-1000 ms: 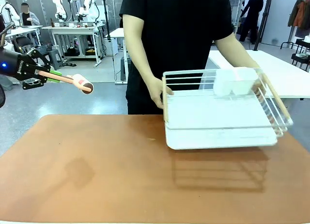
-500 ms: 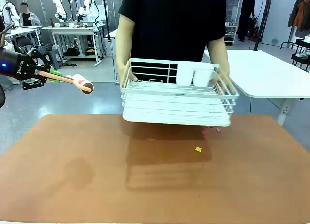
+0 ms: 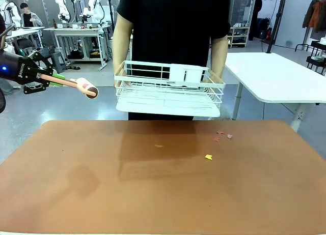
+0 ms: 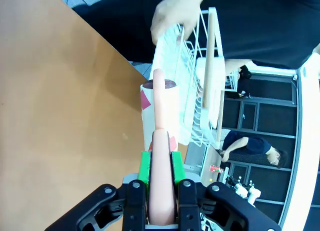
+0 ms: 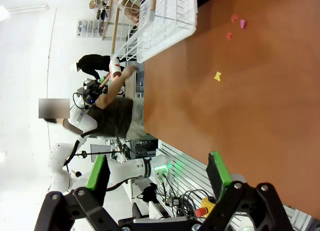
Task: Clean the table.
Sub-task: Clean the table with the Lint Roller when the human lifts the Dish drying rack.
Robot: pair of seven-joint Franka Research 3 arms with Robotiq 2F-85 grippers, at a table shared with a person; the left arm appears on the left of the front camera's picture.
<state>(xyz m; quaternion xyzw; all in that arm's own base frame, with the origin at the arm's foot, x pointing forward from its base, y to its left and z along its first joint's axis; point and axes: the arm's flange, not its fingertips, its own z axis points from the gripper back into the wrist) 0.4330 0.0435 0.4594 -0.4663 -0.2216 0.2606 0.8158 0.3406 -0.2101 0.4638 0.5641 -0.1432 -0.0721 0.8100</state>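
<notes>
— Fingers (image 4: 144, 167) of the left gripper (image 4: 161, 160) are pressing together on the pink handle of one lint roller (image 4: 160, 108), one green pad on each side of it. How is your side looking?
— The right gripper (image 5: 157, 172) is keeping its two fingers (image 5: 97, 173) wide apart and is gripping nothing. It is hanging above the table (image 5: 250, 106).
— How many things are you counting on the brown top?
— I am counting four coloured scraps (image 3: 208, 156): one yellow, and three red or pink ones lying close together just beyond it, in the far right part. One paler fleck (image 3: 159, 146) is lying near the middle; what it is, I cannot tell.
— And the white wire rack (image 3: 168, 90)?
— Only one. One person (image 3: 173, 21) is holding it in the air by the far edge, a hand (image 4: 175, 16) at each end, and it is not touching the top. Its shadow is falling on the middle.
— My roller is pointing toward the rack, raised near the far left corner, well apart from the scraps.
— Open brown surface is stretching wide to the left of the scraps and in front of them, down to the near edge. One white table (image 3: 275, 75) is standing behind on the right, apart from ours.
</notes>
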